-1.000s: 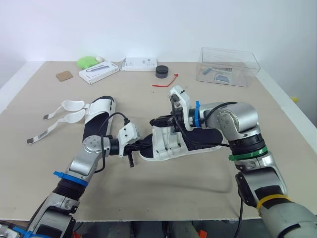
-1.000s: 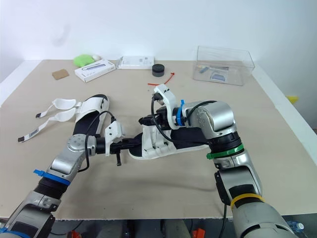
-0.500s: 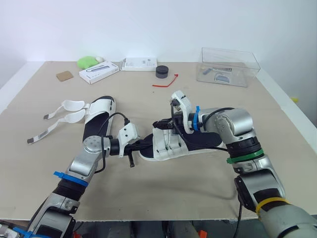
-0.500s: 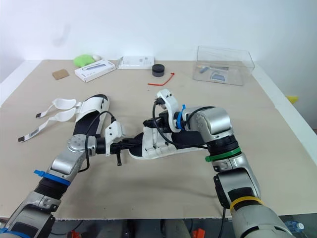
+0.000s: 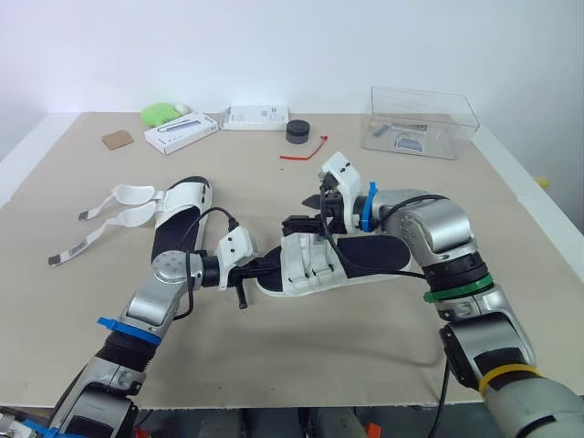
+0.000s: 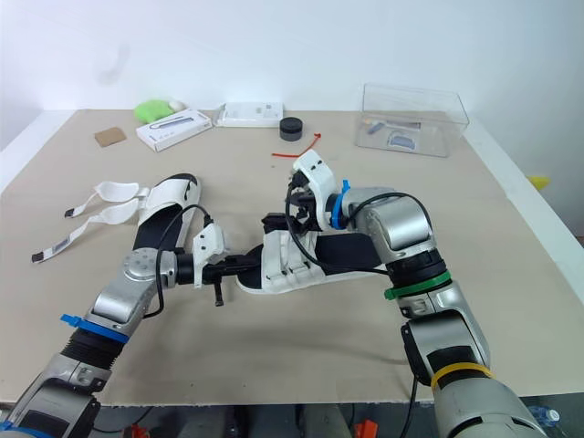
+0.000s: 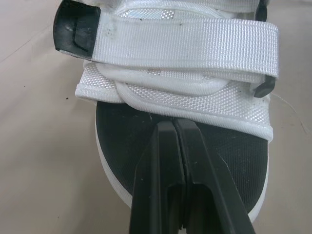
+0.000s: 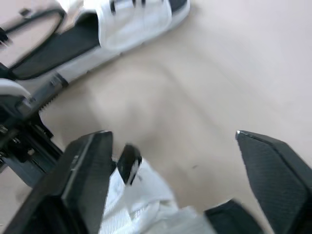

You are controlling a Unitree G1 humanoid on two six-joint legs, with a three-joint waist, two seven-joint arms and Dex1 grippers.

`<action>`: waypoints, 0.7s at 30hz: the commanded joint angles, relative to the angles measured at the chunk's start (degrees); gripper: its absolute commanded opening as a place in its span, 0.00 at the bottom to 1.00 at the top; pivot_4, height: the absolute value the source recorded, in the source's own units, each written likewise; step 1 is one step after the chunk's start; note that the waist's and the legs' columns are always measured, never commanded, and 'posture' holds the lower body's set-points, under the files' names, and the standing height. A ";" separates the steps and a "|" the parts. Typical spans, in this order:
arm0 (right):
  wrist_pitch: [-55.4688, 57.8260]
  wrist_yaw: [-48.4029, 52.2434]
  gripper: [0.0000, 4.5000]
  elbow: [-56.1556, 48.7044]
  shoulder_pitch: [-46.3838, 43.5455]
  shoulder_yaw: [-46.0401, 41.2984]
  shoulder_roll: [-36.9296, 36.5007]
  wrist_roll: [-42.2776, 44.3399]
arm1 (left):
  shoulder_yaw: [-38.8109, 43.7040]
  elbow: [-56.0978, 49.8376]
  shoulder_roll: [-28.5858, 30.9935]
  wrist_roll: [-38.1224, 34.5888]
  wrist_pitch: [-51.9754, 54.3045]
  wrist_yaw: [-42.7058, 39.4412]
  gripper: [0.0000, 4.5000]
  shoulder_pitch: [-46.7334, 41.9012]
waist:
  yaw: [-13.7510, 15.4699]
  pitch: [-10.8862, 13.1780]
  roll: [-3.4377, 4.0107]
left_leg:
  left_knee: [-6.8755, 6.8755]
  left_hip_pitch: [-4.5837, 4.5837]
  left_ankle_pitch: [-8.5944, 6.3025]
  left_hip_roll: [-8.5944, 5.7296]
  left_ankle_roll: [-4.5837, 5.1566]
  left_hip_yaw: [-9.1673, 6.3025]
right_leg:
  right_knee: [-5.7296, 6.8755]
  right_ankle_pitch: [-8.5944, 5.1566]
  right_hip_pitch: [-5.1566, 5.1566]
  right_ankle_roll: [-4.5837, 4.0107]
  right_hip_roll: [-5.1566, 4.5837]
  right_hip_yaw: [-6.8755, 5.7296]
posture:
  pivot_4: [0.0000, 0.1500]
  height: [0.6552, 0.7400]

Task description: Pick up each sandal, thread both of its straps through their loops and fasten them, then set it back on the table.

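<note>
Centre of the beige tabletop (image 5: 274, 356): a white woven sandal with a black footbed (image 5: 365, 260) lay flat on the surface, toe end toward the robot's left. Its two white woven straps (image 7: 195, 44) were folded across the forefoot, one ending in a black tab (image 7: 77, 28). The left gripper (image 7: 174, 125) came in low from the toe side, its two black fingers pressed together with nothing between them. The tips lay over the front of the footbed, just short of the nearer strap; we could not tell whether they touched the sole. The right gripper (image 5: 307, 212) hung just above the strapped part with its fingers (image 8: 87, 165) spread wide, gripping nothing — a white strap end with a black tip (image 8: 129, 165) showed between them, close to one finger. Well off to the robot's left we noted a second white sandal with a black footbed (image 5: 182, 208), also flat on the table, its two loose white straps (image 5: 114, 214) splayed outward and unfastened. Along the far edge, from left to right, we saw a brown cardboard square (image 5: 118, 140), a green soft lump (image 5: 161, 113), a flat white carton (image 5: 182, 132), a smaller white carton (image 5: 256, 117), a black round puck (image 5: 298, 131), a thin red strip (image 5: 306, 151) and a clear plastic box (image 5: 422, 122) — all well apart from both sandals.
</note>
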 commanded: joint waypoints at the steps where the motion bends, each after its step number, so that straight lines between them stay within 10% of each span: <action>1: -1.44 2.27 0.85 -6.25 -0.36 -0.37 0.69 1.59 | -1.34 1.07 0.11 1.08 1.06 -0.25 0.00 1.12 | 0.01 0.00 0.00 | -0.01 0.00 0.00 0.00 0.00 -0.05 | 0.00 0.00 0.01 -0.01 0.00 -0.02 | 1.00 1.00; 8: -3.54 5.67 0.05 -7.33 3.66 4.35 -0.35 -0.59 | -1.36 1.28 -0.05 1.08 1.03 -0.15 0.00 0.93 | 0.02 -0.01 -0.01 | -0.01 -0.07 0.00 -0.03 0.00 -0.12 | -0.03 0.00 0.01 -0.01 -0.06 -0.10 | 1.00 1.00; 21: -3.65 7.08 0.01 -0.45 1.05 4.03 -2.05 -4.33 | -1.40 0.74 -0.09 0.90 0.88 -0.30 0.00 1.01 | 0.03 -0.01 -0.01 | 0.03 -0.06 0.01 -0.03 -0.01 -0.15 | -0.03 -0.02 0.03 -0.04 -0.05 -0.14 | 1.00 1.00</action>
